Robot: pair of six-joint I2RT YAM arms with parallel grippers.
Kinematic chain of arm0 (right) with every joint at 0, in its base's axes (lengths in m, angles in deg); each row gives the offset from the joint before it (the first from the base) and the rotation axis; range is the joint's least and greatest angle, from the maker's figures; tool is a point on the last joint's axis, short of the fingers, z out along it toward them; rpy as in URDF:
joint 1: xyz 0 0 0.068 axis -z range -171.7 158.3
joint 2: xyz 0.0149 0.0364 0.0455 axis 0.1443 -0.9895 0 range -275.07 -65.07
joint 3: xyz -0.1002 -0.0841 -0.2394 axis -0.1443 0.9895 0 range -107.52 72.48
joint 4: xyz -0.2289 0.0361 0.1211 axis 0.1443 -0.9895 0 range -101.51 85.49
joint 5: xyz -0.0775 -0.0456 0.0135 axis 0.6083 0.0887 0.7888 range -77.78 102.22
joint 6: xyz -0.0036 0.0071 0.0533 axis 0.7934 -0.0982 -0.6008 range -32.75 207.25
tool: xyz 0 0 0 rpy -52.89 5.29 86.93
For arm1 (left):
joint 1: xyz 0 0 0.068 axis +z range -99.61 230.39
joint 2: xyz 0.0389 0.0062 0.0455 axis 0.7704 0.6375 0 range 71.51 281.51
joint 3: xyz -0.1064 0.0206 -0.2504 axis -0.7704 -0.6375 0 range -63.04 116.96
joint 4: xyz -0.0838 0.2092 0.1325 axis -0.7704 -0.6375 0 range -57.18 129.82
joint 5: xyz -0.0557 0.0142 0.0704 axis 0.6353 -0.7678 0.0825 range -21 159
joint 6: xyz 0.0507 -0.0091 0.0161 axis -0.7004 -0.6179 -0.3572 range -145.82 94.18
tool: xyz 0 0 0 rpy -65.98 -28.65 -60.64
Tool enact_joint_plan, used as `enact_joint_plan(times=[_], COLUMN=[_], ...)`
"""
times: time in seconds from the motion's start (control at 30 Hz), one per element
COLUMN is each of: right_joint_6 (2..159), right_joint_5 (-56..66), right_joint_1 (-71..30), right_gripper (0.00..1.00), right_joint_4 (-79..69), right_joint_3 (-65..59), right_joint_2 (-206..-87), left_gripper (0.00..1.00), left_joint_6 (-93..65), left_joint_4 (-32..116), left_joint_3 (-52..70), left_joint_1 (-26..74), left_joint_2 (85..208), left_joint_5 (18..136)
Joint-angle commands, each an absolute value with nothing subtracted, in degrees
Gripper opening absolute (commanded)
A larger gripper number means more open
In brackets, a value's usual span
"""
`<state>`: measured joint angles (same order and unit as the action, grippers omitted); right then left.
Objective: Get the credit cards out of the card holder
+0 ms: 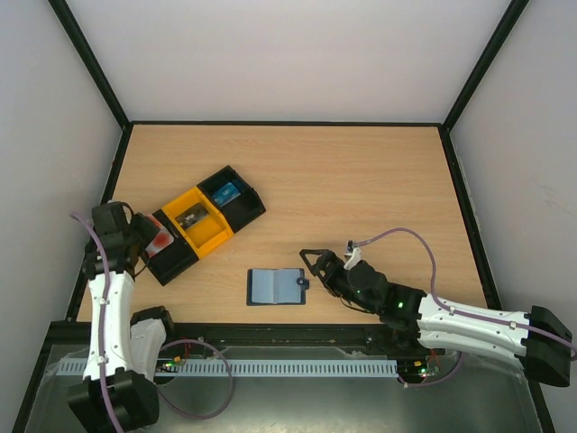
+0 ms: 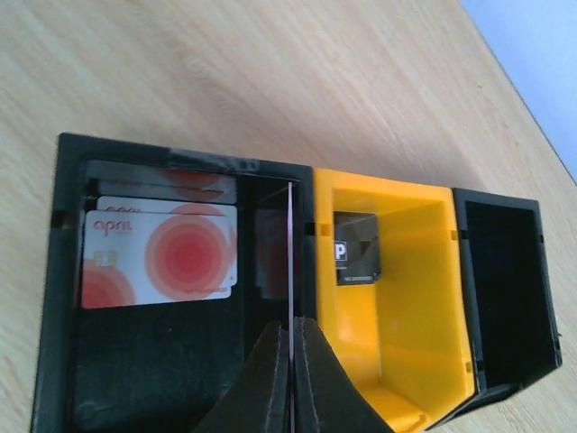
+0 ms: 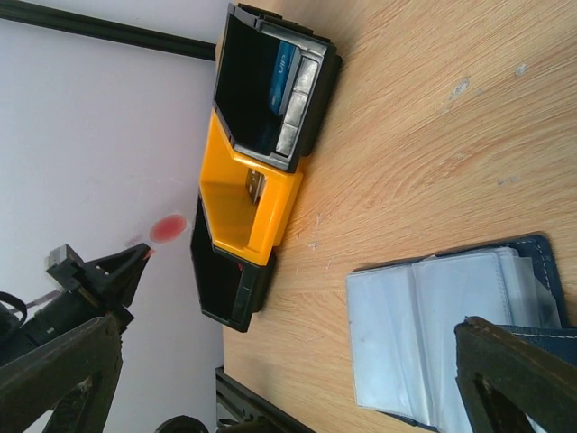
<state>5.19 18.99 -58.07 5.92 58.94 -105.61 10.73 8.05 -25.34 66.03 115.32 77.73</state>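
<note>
The left gripper (image 2: 290, 327) hangs over the black tray (image 2: 135, 379), which adjoins the yellow tray (image 2: 410, 271) on the side nearer the left arm. Its fingers are pinched together on a thin card (image 2: 290, 253) seen edge-on, and the right wrist view shows a red mark at that tip. The card's plane runs parallel to the wall shared with the yellow tray, just on the black-tray side of it. A straight drop should therefore land it beside the white card with red rings (image 2: 162, 253) lying on that tray's floor.

A dark card (image 2: 356, 248) sits inside the yellow tray, and a blue card (image 1: 226, 191) lies in the far black tray (image 1: 255, 206) on the yellow tray's other side.

The card holder (image 1: 276, 287) lies open on the bench (image 1: 361, 180), near-right of the yellow tray and well apart from it. Its long axis follows the bench's near edge, with the clasp toward the right gripper (image 1: 311, 268), whose jaws are spread wide just beside it. The sleeves that show look empty.
</note>
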Motion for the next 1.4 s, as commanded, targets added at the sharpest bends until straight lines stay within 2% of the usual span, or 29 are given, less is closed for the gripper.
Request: enact_joint_plan(times=[0.0, 1.37], right_joint_6=[6.1, 5.3], right_joint_5=[21.0, 21.4], right_joint_1=[-58.0, -58.0], right_gripper=[0.98, 0.98], right_joint_4=[4.3, 7.4], right_joint_3=[59.3, 58.9], right_joint_2=[-105.4, -109.0], left_gripper=[0.03, 0.03], left_joint_6=[13.3, 12.5], left_joint_4=[3.3, 17.3], left_joint_3=[-23.5, -30.9], left_joint_1=[67.4, 67.5], left_joint_2=[115.8, 129.9], left_joint_5=[74.8, 78.8])
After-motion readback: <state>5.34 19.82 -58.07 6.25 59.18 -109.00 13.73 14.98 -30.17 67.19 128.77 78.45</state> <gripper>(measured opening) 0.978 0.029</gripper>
